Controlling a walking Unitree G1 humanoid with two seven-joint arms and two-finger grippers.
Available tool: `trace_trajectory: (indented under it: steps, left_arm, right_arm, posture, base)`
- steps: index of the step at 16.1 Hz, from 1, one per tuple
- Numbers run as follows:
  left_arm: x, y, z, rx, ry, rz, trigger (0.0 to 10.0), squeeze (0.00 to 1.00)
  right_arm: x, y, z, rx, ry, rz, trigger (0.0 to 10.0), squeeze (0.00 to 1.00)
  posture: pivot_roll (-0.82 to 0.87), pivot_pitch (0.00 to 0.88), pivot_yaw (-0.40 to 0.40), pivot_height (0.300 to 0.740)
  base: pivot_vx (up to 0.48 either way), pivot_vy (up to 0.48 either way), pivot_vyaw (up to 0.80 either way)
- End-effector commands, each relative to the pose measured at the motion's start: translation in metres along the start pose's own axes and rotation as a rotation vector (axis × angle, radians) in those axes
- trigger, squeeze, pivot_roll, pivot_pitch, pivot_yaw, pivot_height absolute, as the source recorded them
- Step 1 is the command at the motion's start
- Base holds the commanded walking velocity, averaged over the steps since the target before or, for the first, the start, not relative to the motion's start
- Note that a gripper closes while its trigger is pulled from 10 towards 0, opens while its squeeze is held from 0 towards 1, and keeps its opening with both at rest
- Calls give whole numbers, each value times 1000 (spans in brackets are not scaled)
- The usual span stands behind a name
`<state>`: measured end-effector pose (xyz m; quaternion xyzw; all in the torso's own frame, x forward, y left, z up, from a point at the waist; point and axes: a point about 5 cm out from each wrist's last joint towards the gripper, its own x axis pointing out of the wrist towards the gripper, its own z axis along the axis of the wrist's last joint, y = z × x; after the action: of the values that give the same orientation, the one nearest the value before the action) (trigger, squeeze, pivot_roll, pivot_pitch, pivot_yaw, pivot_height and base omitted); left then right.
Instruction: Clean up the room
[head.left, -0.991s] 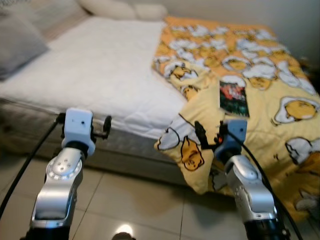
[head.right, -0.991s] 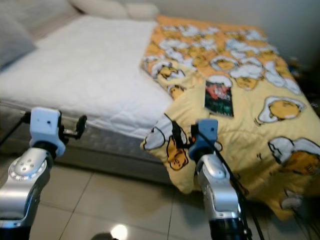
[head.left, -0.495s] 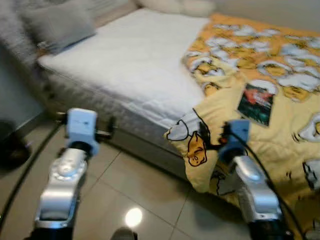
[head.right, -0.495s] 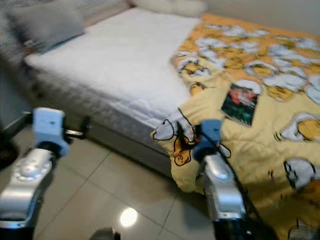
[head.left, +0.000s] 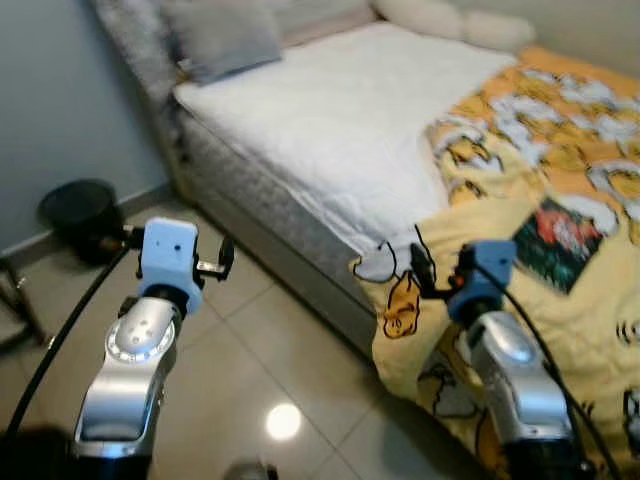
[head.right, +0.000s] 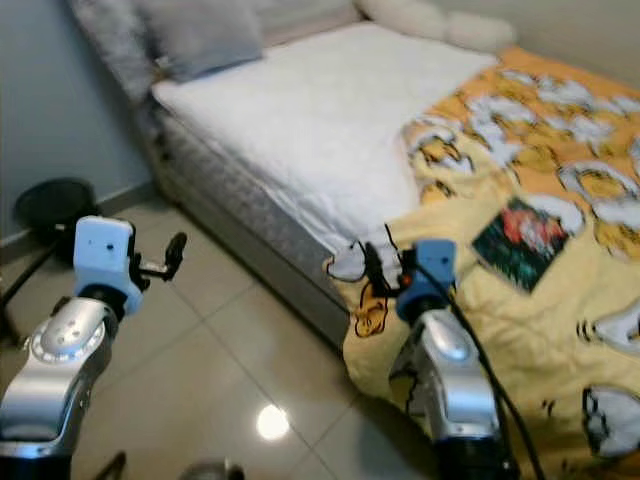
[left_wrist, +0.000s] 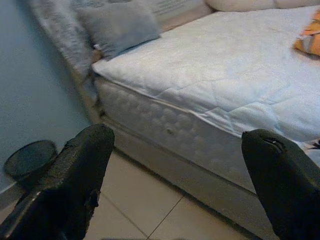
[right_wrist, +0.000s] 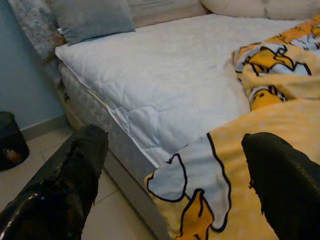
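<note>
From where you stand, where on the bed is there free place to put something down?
The white mattress is bare between the grey pillow at its head and the yellow cartoon blanket on the robot's right. The blanket side is more crowded: it lies rumpled, hangs over the bed's edge, and carries a dark book. The tiled floor beside the bed is also open.

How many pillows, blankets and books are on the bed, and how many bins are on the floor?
Pillows: 3, one grey pillow and two cream pillows
Yellow blanket: 1
Book: 1
Black bin: 1
Total: 6
</note>
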<state>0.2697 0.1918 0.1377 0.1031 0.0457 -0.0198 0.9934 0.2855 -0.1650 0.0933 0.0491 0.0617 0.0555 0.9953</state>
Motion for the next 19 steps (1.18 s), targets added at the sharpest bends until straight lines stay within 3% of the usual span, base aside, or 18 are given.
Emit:
trace_trajectory:
  steps: [1, 17, 19]
  left_arm:
    - [1, 1, 0, 9, 6, 2, 10000, 1000]
    - [1, -4, -2, 18, 11, -22, 10000, 1000]
    - [1, -5, -6, 25, 47, -12, 10000, 1000]
  right_arm:
    - [1, 1, -2, 19, 10, -13, 10000, 1000]
    - [1, -4, -5, 10, 21, -30, 10000, 1000]
    - [1, -5, -5, 6, 21, -39, 10000, 1000]
  posture:
    - [48, 0, -12, 740]
    - [45, 0, -10, 740]
    - [46, 0, -10, 740]
  base:
    - [0, -356, 0]
    - [0, -359, 0]
    - [0, 0, 0]
